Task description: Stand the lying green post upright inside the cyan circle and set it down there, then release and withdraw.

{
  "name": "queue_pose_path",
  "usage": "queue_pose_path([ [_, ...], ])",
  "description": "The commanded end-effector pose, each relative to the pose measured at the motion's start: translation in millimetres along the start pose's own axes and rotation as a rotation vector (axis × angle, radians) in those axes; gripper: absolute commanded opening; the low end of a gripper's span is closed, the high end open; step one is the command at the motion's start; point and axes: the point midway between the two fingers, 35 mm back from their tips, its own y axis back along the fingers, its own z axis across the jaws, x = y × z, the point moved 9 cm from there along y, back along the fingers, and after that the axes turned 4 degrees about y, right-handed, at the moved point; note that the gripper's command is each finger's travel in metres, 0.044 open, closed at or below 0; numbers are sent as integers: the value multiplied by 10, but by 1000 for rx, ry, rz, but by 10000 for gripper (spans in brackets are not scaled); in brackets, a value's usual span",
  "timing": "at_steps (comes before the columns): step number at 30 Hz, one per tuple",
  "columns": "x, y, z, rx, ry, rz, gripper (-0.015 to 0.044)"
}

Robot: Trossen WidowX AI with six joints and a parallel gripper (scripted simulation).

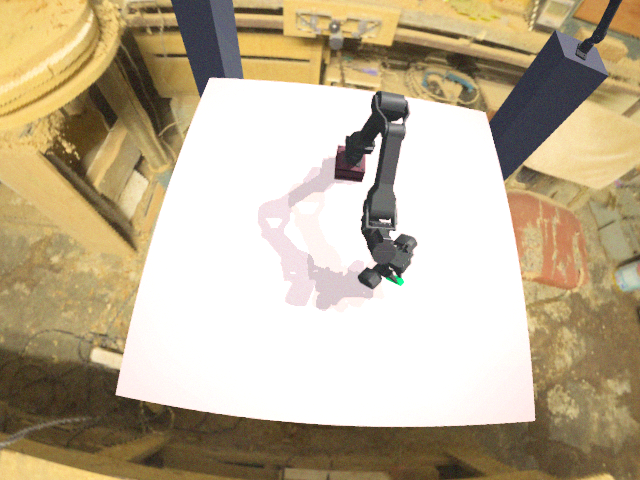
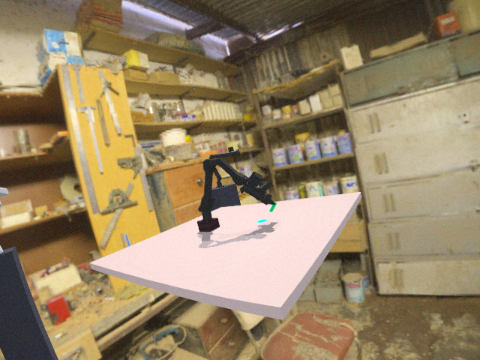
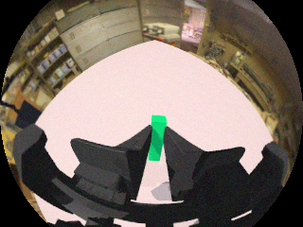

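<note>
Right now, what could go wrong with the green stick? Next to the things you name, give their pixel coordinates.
The green stick (image 1: 397,281) (image 2: 272,207) (image 3: 158,137) is up in the air and leaning, so it might topple if the gripper (image 1: 387,274) (image 2: 273,202) (image 3: 158,129) lets go before it's straight. It also isn't over the blue circle (image 2: 262,220) yet, it seems, so it could land outside.

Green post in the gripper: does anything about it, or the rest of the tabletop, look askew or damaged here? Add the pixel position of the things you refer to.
Nothing looks damaged or spilled. The green post (image 1: 397,281) (image 2: 272,207) (image 3: 157,137) leans in the gripper (image 1: 388,273) (image 2: 274,202) (image 3: 158,129), above the table (image 1: 320,356) (image 2: 232,271) (image 3: 156,85), which seems ordinary for a post not yet set upright.
</note>
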Motion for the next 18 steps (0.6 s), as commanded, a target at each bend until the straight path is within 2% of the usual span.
queue_pose_path([
  [1, 34, -3, -4, -6, -11, -20, 23],
  [18, 118, 20, -43, -15, -21, -125, 23],
])
